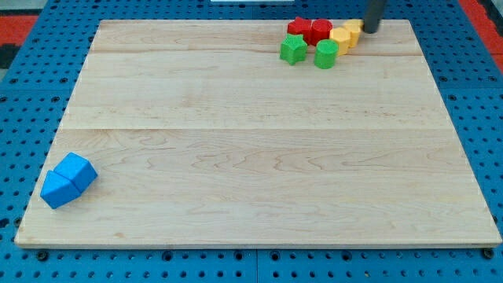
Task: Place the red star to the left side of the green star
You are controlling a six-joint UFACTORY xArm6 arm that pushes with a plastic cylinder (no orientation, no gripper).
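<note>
The blocks cluster at the view's top right of the wooden board (pixel 251 157). The green star (pixel 293 49) sits at the cluster's lower left. The red star (pixel 299 28) lies just above it, touching a second red block (pixel 321 31) on its right. A green round block (pixel 326 54) sits right of the green star. Two yellow blocks (pixel 341 38) (pixel 353 31) lie further right. My tip (pixel 367 31) stands at the right edge of the far yellow block, touching or nearly touching it.
Two blue blocks (pixel 77 170) (pixel 57 189) lie side by side near the board's lower left corner. The board rests on a blue perforated surface (pixel 31 118).
</note>
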